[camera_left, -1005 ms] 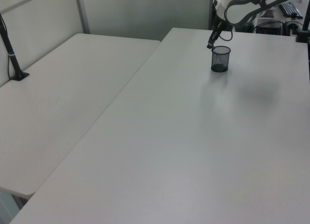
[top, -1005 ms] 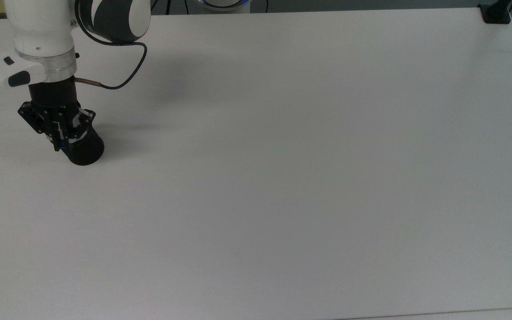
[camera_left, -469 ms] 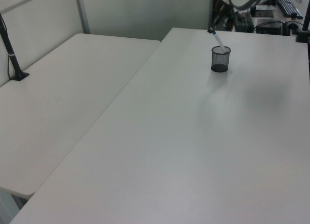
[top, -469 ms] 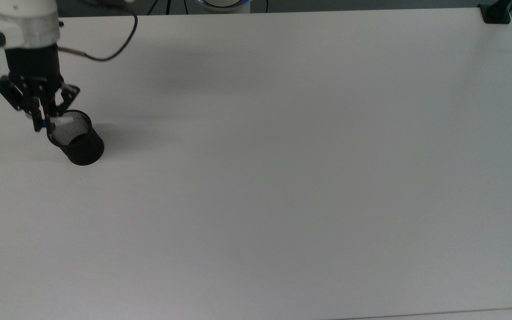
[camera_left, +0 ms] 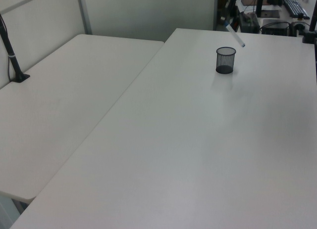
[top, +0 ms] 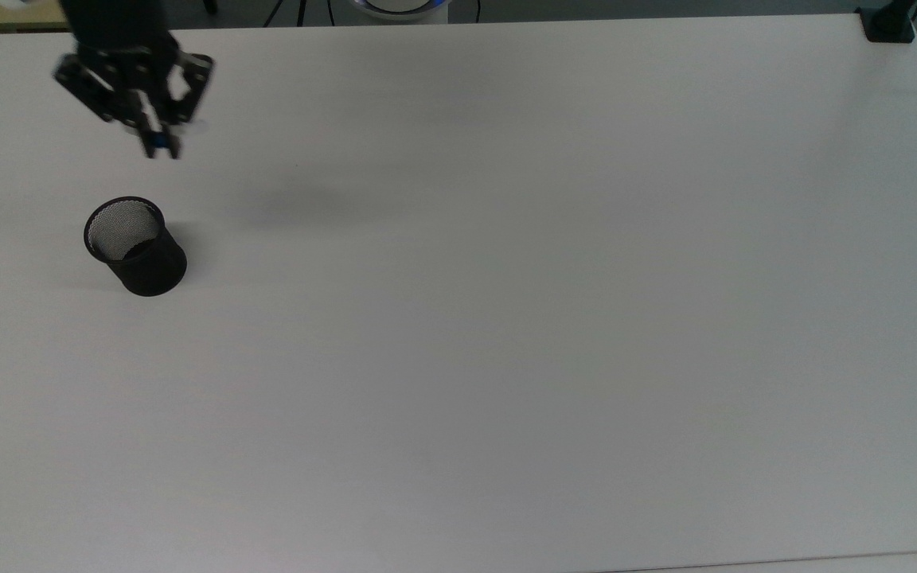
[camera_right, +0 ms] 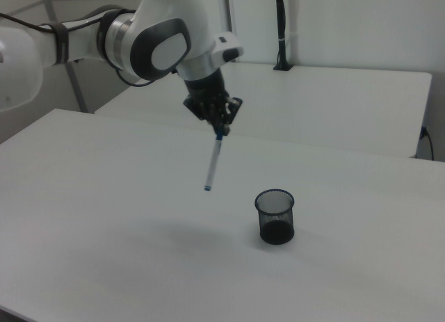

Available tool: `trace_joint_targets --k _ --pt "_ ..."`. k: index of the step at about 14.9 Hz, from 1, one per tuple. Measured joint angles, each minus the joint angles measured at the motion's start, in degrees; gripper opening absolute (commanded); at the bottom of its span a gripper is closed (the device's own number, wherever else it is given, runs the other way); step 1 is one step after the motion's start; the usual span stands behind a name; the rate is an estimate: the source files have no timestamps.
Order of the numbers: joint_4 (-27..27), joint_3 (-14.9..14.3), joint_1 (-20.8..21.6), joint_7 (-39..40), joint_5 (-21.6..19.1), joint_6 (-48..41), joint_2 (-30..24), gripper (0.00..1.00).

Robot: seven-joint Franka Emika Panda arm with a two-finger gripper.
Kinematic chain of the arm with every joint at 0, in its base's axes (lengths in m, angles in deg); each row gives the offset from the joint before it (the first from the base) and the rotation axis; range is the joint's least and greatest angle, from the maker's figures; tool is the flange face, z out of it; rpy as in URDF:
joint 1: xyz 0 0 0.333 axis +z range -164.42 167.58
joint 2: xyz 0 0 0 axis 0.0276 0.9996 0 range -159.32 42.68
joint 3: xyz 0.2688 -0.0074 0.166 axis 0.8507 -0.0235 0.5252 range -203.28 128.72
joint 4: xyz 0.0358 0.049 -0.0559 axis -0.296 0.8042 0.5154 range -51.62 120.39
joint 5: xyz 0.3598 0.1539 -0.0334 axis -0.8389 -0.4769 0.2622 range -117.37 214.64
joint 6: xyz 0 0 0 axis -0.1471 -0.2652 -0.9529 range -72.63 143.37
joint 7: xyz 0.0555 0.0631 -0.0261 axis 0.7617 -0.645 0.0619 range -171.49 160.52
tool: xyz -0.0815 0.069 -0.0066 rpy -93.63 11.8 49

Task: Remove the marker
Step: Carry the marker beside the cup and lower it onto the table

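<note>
The marker, white with a blue cap at the top and a blue tail end, hangs tilted in the air, well above the white table. My gripper is shut on its capped end. In the top view the gripper is high over the table's far left part, and the marker's blue cap shows between the fingers. In the left view the marker floats just above and behind the black mesh cup. The cup stands upright and empty.
A black clamp base sits at the table's far right corner in the top view. A second white table adjoins on the left view's left, with a black pole clamped to it. Desk clutter lies beyond the far edge.
The gripper has lifted the marker fully out of the mesh cup and carried it up and away, toward the far edge in the top view. The cup has stayed in place.
</note>
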Motion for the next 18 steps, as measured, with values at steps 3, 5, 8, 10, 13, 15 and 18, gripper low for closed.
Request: trace_joint_targets --k 3,5,8,10,13,15,18 --pt "0.42 2.27 2.05 -7.15 0.01 -0.38 3.5 0.04" --pt "0.45 2.61 3.89 -9.39 0.02 -0.34 7.66 0.04" --pt "0.39 3.0 5.82 -13.52 2.06 0.88 11.8 0.04" --pt "0.45 3.22 6.91 -17.31 4.36 4.11 14.41 0.04" --pt "0.55 3.33 7.91 -21.28 7.21 9.03 17.71 0.1" --pt "0.54 3.36 8.28 -23.39 9.43 11.39 19.37 0.25" --pt "0.53 3.38 8.72 -25.17 11.36 12.51 20.96 0.78"
